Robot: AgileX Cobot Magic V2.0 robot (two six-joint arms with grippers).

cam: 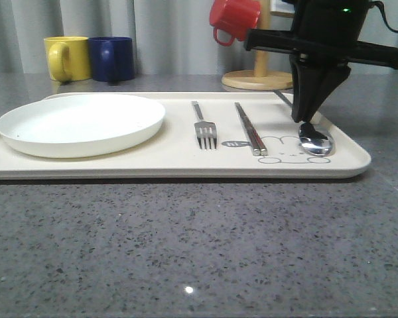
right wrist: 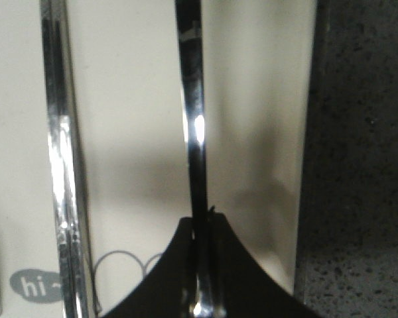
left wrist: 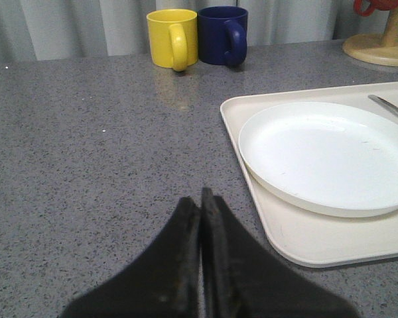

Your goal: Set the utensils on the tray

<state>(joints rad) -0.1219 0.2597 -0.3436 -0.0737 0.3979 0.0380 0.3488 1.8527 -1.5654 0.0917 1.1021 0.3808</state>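
The cream tray [cam: 186, 162] holds a fork [cam: 203, 129], a pair of chopsticks [cam: 250, 129] and a spoon [cam: 316, 142] side by side, to the right of a white plate [cam: 79, 122]. My right gripper [cam: 303, 118] points down onto the spoon just behind its bowl. In the right wrist view the spoon handle [right wrist: 192, 119] runs between the closed fingers of that gripper [right wrist: 202, 222], with the chopsticks [right wrist: 60, 165] alongside. My left gripper [left wrist: 200, 199] is shut and empty over the grey table, beside the tray's left edge [left wrist: 305, 238].
A yellow mug [cam: 66, 57] and a blue mug [cam: 111, 58] stand behind the tray at the back left. A red mug [cam: 234, 20] hangs on a wooden stand [cam: 255, 79] at the back right. Grey table [cam: 186, 245] stretches in front of the tray.
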